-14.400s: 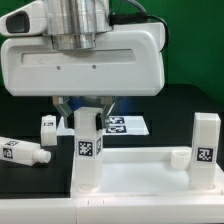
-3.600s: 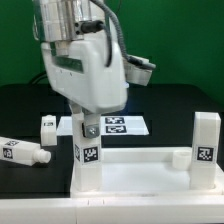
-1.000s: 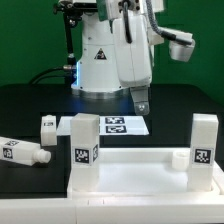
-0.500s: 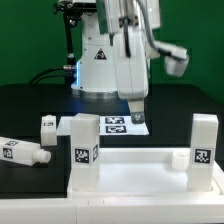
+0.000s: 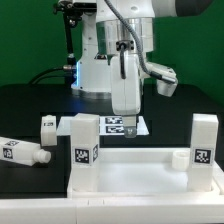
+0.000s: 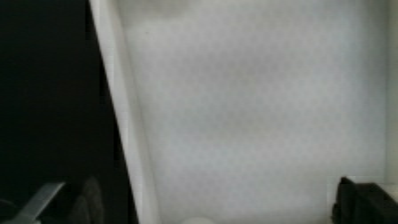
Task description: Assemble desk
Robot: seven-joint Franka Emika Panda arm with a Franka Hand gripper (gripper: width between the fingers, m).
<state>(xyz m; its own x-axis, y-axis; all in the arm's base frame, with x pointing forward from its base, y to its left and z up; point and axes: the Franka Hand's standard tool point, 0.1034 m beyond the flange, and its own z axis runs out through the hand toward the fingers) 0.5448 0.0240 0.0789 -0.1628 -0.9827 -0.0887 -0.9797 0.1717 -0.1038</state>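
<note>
Plainly, saw the tabletop [image 5: 140, 176] flat at the counter's [image 5: 30, 100] front edge, with one leg [image 5: 85, 150] upright in its corner at the exterior view's left and a second leg [image 5: 205, 146] upright at its right. Noted a loose leg [image 5: 20, 152] lying farther left. Behind, found the gripper [image 5: 129, 122] low over the tabletop's back part, fingers [image 6: 368, 198] spread apart, pinching nothing.

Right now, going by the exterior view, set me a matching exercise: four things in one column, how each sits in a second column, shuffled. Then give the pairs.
Things (sides as in the exterior view):
1. claw
2. marker board
3. leftmost leg
4. rightmost leg

States:
A. stands upright on the tabletop
B. lies on its side on the black table
C. hangs open above the tabletop
D. lies flat behind the tabletop

Pairs: 1-C, 2-D, 3-B, 4-A.
</note>
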